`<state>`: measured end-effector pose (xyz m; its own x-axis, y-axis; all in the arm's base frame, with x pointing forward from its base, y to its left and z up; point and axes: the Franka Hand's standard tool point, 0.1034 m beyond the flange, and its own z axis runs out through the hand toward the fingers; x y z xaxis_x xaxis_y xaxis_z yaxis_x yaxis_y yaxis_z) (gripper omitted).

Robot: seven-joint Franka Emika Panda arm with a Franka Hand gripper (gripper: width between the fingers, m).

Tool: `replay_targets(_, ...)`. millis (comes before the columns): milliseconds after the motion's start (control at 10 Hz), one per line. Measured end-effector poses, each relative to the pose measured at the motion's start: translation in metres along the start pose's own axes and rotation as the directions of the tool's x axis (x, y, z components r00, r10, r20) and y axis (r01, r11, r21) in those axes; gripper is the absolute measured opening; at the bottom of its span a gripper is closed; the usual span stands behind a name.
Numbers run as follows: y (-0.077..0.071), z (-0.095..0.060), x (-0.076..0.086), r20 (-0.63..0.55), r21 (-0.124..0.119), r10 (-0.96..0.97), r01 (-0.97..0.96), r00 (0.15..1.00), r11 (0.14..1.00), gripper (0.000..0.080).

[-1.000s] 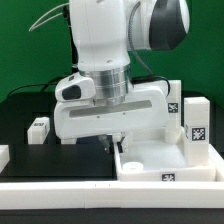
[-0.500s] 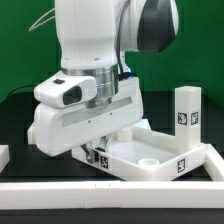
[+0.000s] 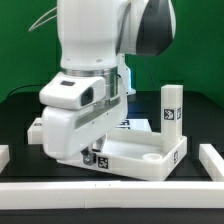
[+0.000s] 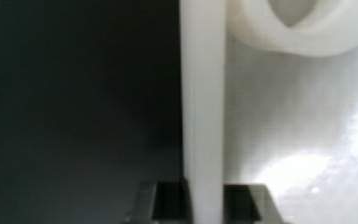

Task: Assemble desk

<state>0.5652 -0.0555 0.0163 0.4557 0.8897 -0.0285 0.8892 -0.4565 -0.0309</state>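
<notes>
The white desk top (image 3: pixel 143 160) lies upside down on the black table, rim up, with one tagged square leg (image 3: pixel 171 108) standing upright in its far corner on the exterior view's right. My gripper (image 3: pixel 97 157) is shut on the top's rim partway along its side facing the exterior view's front left. In the wrist view the rim (image 4: pixel 202 90) runs as a white strip between my dark fingers (image 4: pixel 165 203), with my gripper (image 4: pixel 204 205) closed around it. A round corner socket (image 4: pixel 282 42) shows inside the top. A loose leg (image 3: pixel 36 128) lies behind my hand.
Long white border rails frame the table: one along the front (image 3: pixel 110 192), one on the exterior view's right (image 3: pixel 212 160), a stub on the exterior view's left (image 3: pixel 3 155). A green wall stands behind.
The desk top with its upright leg has slid and turned toward the exterior view's left, away from the rail on the right, held in my gripper. My hand moved left with it.
</notes>
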Motion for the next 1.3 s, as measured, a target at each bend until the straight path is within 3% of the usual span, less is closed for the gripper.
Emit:
replay_targets(200,0.011,-0.005,0.029,-0.003,-0.026,-0.237,0.237,0.972,0.971,0.0062)
replay_targets(300,0.020,-0.014,0.051,0.002,-0.049,-0.346,0.346,0.938,0.937,0.0062)
replay_targets(400,0.024,-0.022,0.063,0.001,-0.070,-0.385,0.385,0.923,0.920,0.0062)
replay_targets(800,0.026,-0.016,0.050,0.036,-0.058,-0.494,0.495,0.869,0.867,0.0062)
replay_targets(900,0.029,-0.017,0.051,0.034,-0.069,-0.468,0.469,0.883,0.880,0.0062)
replay_targets(1000,0.037,-0.022,0.054,0.032,-0.101,-0.438,0.439,0.898,0.893,0.0062)
replay_targets(1300,0.051,-0.028,0.076,0.015,-0.121,-0.363,0.363,0.931,0.924,0.0062)
